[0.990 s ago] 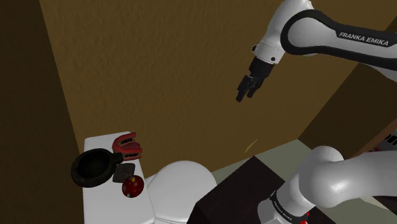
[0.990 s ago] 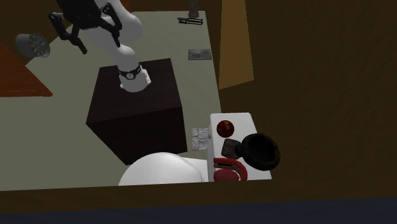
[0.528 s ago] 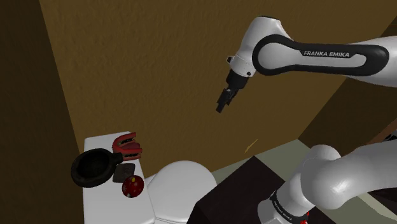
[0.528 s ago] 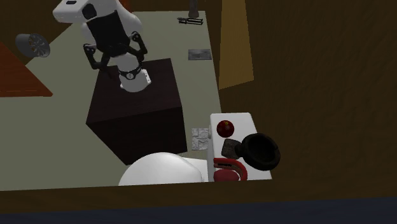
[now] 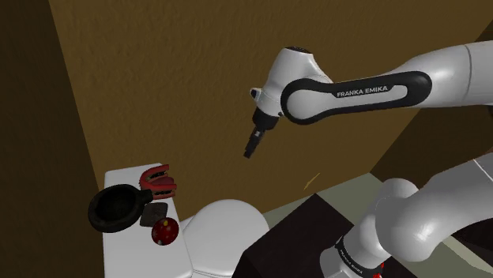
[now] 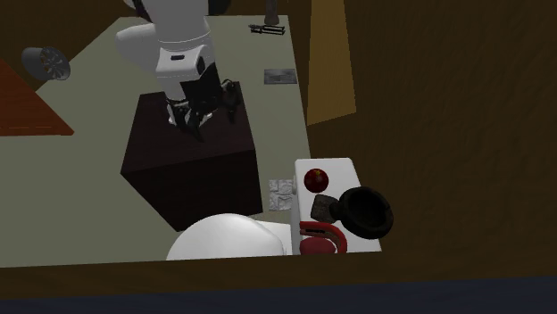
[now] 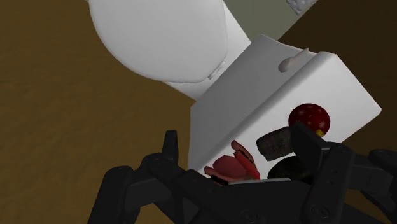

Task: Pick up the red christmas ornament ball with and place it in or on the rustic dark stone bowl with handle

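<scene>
While the tool [image 5: 250,150] hangs released, jaws apart, well above it, the red ornament ball [image 5: 164,231] sits on the white toilet tank [image 5: 130,253] near the dark bowl [image 5: 117,207]; likely light, smooth, fragile; pinch gently across its middle.

red ball [image 5: 164,231] lies near dark bowl [image 5: 97,212].
</scene>
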Motion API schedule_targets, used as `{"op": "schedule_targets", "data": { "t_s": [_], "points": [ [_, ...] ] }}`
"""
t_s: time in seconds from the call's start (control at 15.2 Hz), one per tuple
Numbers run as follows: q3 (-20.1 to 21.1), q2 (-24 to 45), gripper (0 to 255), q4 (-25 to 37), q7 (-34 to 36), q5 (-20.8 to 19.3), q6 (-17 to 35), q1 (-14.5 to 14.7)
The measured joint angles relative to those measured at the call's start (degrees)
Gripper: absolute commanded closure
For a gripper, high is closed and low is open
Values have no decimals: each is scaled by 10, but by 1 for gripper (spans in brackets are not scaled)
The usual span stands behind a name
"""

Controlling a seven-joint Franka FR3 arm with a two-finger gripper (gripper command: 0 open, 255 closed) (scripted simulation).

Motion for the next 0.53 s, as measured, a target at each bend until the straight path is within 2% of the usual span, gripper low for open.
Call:
{"op": "schedule_targets", "data": {
  "t_s": [0.53],
  "points": [
    [41,131,0,11,-51,-25,139,41]
  ]
}}
